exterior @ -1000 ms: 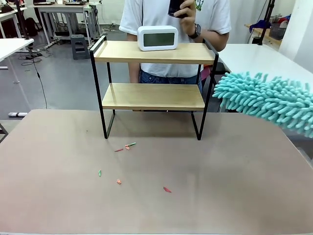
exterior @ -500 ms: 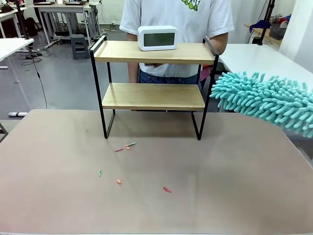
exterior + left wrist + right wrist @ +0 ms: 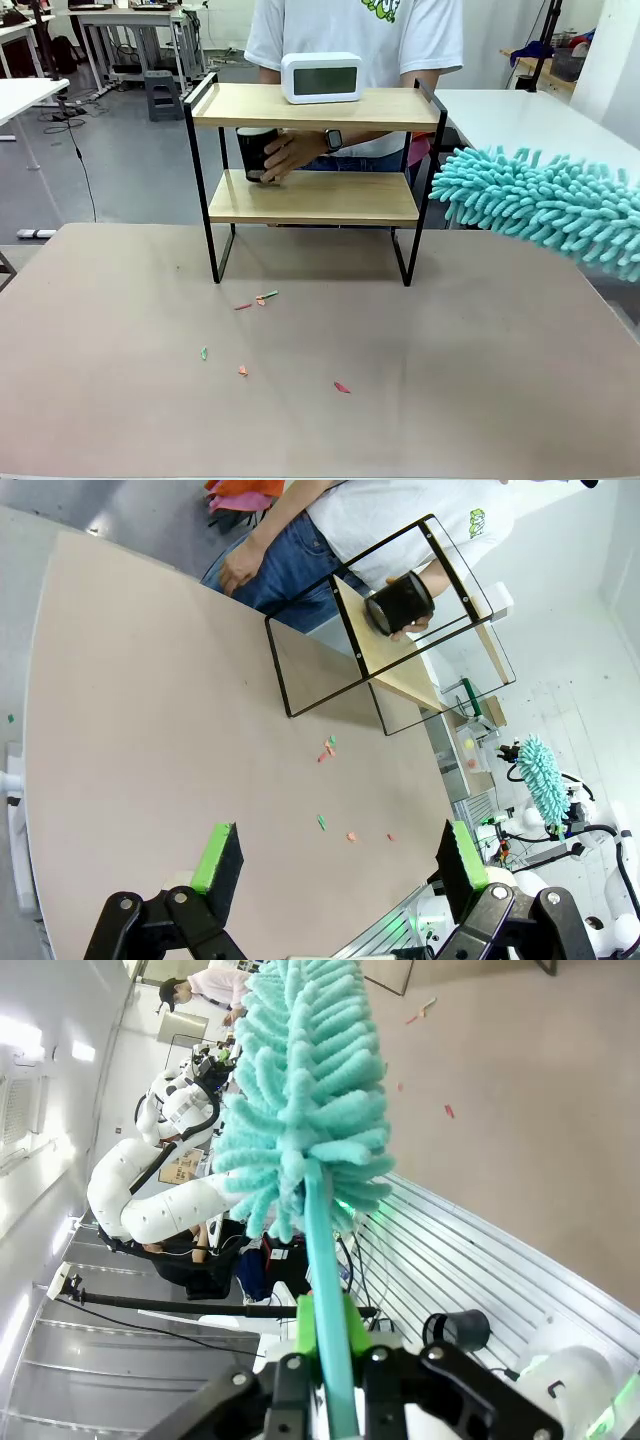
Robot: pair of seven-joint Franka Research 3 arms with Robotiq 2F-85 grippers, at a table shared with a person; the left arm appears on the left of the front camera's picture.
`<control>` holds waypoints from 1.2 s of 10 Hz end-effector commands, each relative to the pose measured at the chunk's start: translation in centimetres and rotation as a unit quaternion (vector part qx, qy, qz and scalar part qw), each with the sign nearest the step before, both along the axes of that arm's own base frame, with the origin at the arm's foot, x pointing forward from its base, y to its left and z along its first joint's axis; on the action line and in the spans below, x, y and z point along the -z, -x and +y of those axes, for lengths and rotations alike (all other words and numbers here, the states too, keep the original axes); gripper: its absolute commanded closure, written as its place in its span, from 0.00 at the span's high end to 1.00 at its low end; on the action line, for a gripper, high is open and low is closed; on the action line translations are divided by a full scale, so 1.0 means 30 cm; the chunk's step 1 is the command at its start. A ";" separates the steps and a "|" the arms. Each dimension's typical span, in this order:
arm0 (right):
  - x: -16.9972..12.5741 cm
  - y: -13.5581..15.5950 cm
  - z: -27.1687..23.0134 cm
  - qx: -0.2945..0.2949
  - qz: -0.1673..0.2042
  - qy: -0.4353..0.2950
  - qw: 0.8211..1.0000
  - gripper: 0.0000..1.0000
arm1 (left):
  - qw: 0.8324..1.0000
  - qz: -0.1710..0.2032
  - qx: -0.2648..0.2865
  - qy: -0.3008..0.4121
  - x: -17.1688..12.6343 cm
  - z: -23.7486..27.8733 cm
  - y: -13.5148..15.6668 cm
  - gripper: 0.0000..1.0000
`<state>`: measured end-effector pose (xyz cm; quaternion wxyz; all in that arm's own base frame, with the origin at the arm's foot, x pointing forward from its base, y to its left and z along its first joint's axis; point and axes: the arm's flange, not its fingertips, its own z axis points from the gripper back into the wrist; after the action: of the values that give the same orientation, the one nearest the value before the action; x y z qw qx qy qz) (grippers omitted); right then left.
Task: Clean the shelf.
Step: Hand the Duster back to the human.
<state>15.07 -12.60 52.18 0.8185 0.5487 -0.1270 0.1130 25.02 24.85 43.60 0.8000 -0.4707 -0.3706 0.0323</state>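
The shelf (image 3: 312, 197) stands at the table's far edge, a two-tier wooden rack in a black frame, also seen in the left wrist view (image 3: 400, 670). A white digital clock (image 3: 322, 77) sits on its top board. The person's hand (image 3: 290, 155) holds a black cup (image 3: 257, 152) on the lower board. A teal fluffy duster (image 3: 540, 205) hangs at the right, level with the lower board and just right of the frame. My right gripper (image 3: 328, 1345) is shut on the duster's teal handle (image 3: 322, 1260). My left gripper (image 3: 335, 855) is open above the table, well short of the shelf.
Several small red and green scraps (image 3: 258, 299) lie on the beige table (image 3: 450, 380) in front of the shelf. A white table (image 3: 520, 115) stands at the back right, and other desks at the back left.
The person's hand came down from chest height and put a black cup on the shelf's lower board. The duster edged slightly left toward the frame.
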 end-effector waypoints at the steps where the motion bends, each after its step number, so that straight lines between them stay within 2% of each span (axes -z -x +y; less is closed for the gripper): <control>1: -0.052 0.045 -0.050 0.021 -0.028 0.003 0.999 0.12 | 0.999 -0.010 0.047 -0.012 -0.052 -0.086 -0.030 1.00; 2: -0.131 0.031 -0.043 0.011 -0.064 0.016 0.998 0.12 | 0.991 -0.031 0.127 -0.004 -0.106 -0.186 -0.081 1.00; 3: -0.209 -0.021 0.007 -0.047 -0.089 0.018 0.995 0.12 | 0.982 -0.035 0.186 -0.021 -0.155 -0.315 -0.126 1.00; 4: -0.255 -0.080 0.085 -0.087 -0.091 0.051 0.991 0.12 | 0.968 -0.046 0.248 -0.020 -0.196 -0.432 -0.143 1.00; 5: -0.283 -0.130 0.169 -0.132 -0.093 0.062 0.985 0.12 | 0.957 -0.043 0.284 -0.027 -0.222 -0.542 -0.158 1.00; 7: -0.290 -0.194 0.340 -0.208 -0.088 0.081 0.971 0.12 | 0.923 -0.033 0.379 -0.053 -0.281 -0.778 -0.133 1.00; 8: -0.282 -0.206 0.401 -0.237 -0.084 0.080 0.964 0.12 | 0.908 -0.029 0.412 -0.068 -0.295 -0.866 -0.124 1.00; 9: -0.264 -0.208 0.466 -0.276 -0.081 0.073 0.955 0.12 | 0.900 -0.034 0.430 -0.061 -0.297 -0.964 -0.122 1.00; 10: -0.237 -0.208 0.505 -0.288 -0.076 0.075 0.952 0.12 | 0.910 -0.030 0.410 -0.057 -0.283 -1.024 -0.128 1.00; 11: -0.223 -0.190 0.468 -0.266 -0.075 0.099 0.956 0.12 | 0.905 0.021 0.417 -0.076 -0.261 -0.984 -0.144 1.00; 12: -0.248 -0.199 0.502 -0.268 -0.065 0.091 0.957 0.12 | 0.899 -0.030 0.431 -0.069 -0.294 -0.989 -0.123 1.00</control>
<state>21.07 2.71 59.13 0.7948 0.4747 -0.0094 0.3779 28.95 -5.73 51.92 0.7632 -0.5261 -0.1413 -0.3476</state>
